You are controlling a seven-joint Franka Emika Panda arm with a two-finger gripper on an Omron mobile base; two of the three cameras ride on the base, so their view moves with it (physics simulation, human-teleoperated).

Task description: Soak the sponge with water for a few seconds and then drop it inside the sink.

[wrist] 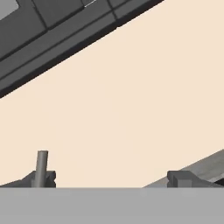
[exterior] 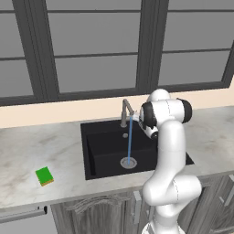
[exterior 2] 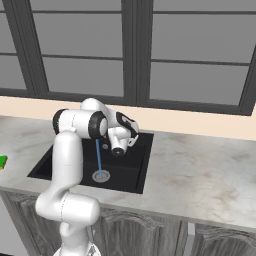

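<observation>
Sponge [exterior: 44, 176] sat lower left on the counter [exterior: 27, 155], water [exterior: 130, 139] ran mid-frame into the sink [exterior: 105, 155], gripper [wrist: 111, 179] spread wide, empty.

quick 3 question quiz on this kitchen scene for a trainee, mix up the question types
1. True or false: the sponge lies on the counter, to the left of the sink.
2. Where does the water land?
A. on the counter
B. on the drain
C. on the sponge
3. Fill in: the gripper, up by the faucet, is ____ and holds nothing.

Key
1. true
2. B
3. open
</observation>
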